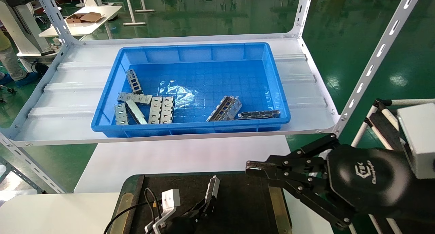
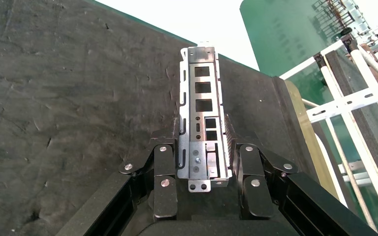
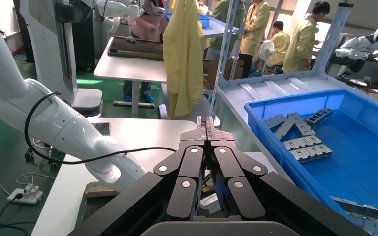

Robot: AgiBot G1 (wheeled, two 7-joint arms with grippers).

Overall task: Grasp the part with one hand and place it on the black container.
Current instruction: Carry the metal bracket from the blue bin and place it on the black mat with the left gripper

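Left gripper (image 2: 204, 179), jaws clamped on the part (image 2: 203, 118) above the black container (image 2: 69, 98), lower centre; a skewed release could tip it. Right gripper (image 3: 206, 122) idles, jaws closed.

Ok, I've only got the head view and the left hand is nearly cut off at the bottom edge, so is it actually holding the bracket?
Observer: Yes. In the left wrist view the left hand is shut on the bracket, a finger on each long side near one end.
Operator: Is it down on the black tray yet?
Observer: The rough mat of the black tray lies right behind the bracket, but I cannot tell whether they touch.
Operator: And the right hand, open or shut?
Observer: The right hand is shut and holds nothing, fingertips pressed together, off beside the blue bin.
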